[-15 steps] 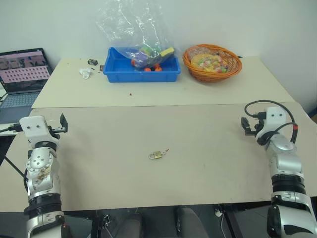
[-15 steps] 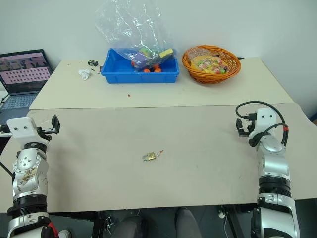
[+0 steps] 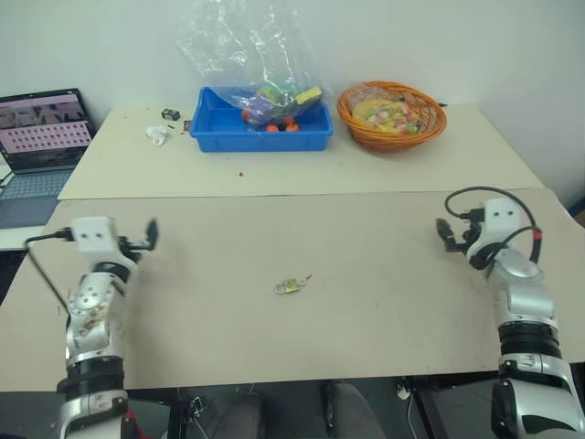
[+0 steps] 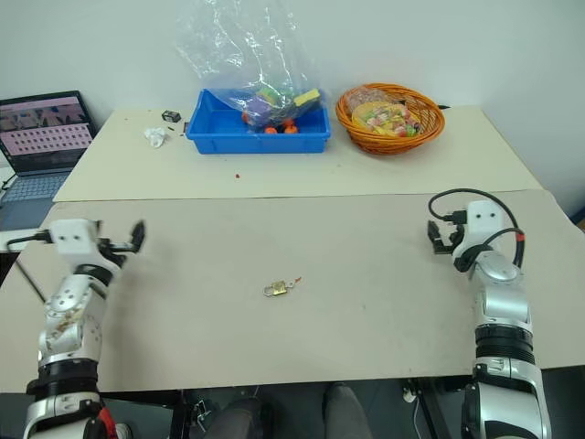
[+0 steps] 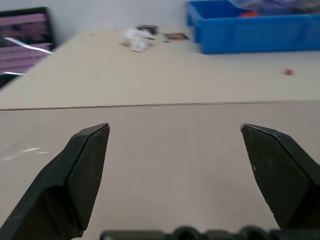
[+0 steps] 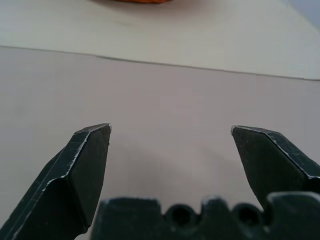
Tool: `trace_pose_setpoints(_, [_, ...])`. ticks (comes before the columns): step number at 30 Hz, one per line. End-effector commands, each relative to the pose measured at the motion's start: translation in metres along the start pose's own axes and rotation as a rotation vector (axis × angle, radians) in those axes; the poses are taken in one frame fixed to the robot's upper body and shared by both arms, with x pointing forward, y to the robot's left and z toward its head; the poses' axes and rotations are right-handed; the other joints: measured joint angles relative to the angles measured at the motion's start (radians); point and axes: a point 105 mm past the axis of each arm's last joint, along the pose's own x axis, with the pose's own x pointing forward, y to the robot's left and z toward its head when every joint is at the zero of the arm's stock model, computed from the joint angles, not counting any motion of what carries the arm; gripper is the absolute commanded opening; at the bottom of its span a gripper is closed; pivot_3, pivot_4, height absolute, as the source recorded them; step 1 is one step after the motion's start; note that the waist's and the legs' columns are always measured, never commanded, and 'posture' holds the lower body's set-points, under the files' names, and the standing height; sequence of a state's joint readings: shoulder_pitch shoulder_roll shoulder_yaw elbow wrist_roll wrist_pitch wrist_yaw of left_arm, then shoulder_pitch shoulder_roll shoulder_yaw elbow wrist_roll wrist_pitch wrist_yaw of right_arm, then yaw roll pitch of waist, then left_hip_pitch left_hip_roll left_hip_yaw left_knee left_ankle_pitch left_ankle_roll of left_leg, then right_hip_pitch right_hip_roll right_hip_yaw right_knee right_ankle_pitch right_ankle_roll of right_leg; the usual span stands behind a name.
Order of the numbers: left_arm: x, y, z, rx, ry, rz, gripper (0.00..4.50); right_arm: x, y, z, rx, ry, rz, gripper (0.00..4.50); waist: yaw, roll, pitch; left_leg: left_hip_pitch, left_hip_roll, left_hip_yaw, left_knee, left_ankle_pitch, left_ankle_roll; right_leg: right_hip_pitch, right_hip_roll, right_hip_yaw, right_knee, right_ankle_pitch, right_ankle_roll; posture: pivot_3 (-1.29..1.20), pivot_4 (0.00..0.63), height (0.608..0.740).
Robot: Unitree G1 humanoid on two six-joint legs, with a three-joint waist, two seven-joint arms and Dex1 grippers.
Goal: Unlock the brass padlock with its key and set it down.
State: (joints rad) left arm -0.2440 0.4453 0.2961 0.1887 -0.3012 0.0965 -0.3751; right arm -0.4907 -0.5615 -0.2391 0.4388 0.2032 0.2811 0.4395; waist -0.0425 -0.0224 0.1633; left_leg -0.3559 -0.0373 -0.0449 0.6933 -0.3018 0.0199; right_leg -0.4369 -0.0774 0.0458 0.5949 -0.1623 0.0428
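The brass padlock (image 3: 287, 287) lies flat near the middle of the near beige table (image 3: 384, 302); it is tiny and gold, with a thin silvery shackle. A thin sliver with a reddish tip (image 3: 305, 278) touches its right side and looks like the key, too small to make out. My left gripper (image 3: 146, 236) hovers open over the table's left part, well left of the padlock. Its fingers (image 5: 85, 165) stand wide with nothing between them. My right gripper (image 3: 444, 230) is open too, far to the right, with bare table between its fingers (image 6: 85, 165).
On the back table stand a blue bin (image 3: 219, 137) of toys under a clear plastic bag and an orange wicker basket (image 3: 366, 133). A crumpled white scrap (image 3: 157, 134), a small dark item and a red speck (image 3: 240, 172) lie there. A laptop (image 3: 41, 137) sits at far left.
My left gripper has swung right, inward over the table toward the padlock's side. The right gripper has barely shifted. The padlock lies as before.
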Motion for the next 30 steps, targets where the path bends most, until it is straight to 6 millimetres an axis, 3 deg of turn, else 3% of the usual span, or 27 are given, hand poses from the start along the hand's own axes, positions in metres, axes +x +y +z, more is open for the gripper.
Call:
trace_pose_setpoints(1, [-0.009, -0.036, 0.02, 0.13, -0.019, -0.268, 4.48, -0.012, 0.04, 0.031, -0.061, -0.033, 0.362, 4.5, -0.002, 0.0, 0.0, 0.0, 0.0, 0.0, 0.0, 0.0, 0.0, 0.0, 0.0, 0.0, 0.0, 0.0, 0.0, 0.0, 0.15, 0.735])
trace_pose_setpoints(3, [-0.018, -0.049, 0.023, 0.182, 0.004, -0.398, 4.48, -0.029, 0.068, 0.035, -0.117, 0.002, 0.608, 4.5, -0.003, 0.001, 0.0, -0.001, 0.001, 0.0, 0.0, 0.0, 0.0, -0.001, 0.001, 0.0, 0.0, 0.0, 0.0, 0.0, 0.15, 0.735])
trace_pose_setpoints(7, [-0.052, -0.086, 0.039, 0.243, 0.044, -0.739, 4.48, -0.092, 0.136, 0.047, -0.244, 0.02, 1.237, 4.5, -0.001, 0.001, 0.001, 0.0, 0.001, 0.0, 0.0, -0.001, 0.001, -0.001, 0.001, -0.001, 0.0, -0.001, 0.0, 0.0, 0.15, 0.735])
trace_pose_setpoints(9, [-0.074, -0.102, 0.033, 0.309, 0.104, -0.912, 4.48, -0.104, 0.153, 0.047, -0.295, 0.038, 1.371, 4.5, -0.004, 0.001, 0.001, 0.0, 0.003, 0.0, 0.0, -0.001, 0.002, -0.001, 0.001, -0.002, 0.0, -0.001, 0.0, 0.0, 0.15, 0.735])
trace_pose_setpoints(15, [-0.096, -0.118, 0.022, 0.341, 0.176, -1.114, 4.48, -0.106, 0.172, 0.038, -0.398, 0.065, 1.449, 4.5, 0.012, 0.001, 0.002, 0.002, 0.002, 0.001, 0.002, -0.001, 0.002, 0.001, 0.0, -0.003, 0.0, -0.002, 0.0, 0.0, 0.15, 0.735])
trace_pose_setpoints(25, [-0.09, -0.125, -0.015, 0.311, 0.195, -1.127, 4.48, -0.102, 0.167, 0.033, -0.377, 0.064, 1.38, 4.5, 0.029, 0.001, 0.002, 0.001, 0.002, 0.001, 0.001, -0.001, 0.002, -0.001, 0.0, -0.003, 0.0, -0.001, -0.001, 0.0, 0.15, 0.735])
trace_pose_setpoints(30, [-0.071, -0.141, -0.028, 0.273, 0.183, -1.145, 4.48, -0.106, 0.165, 0.035, -0.32, 0.058, 1.376, 4.5, 0.036, 0.002, 0.002, 0.001, 0.001, 0.001, 0.002, -0.001, 0.002, 0.0, -0.001, -0.004, 0.0, -0.001, -0.001, 0.0, 0.15, 0.735])
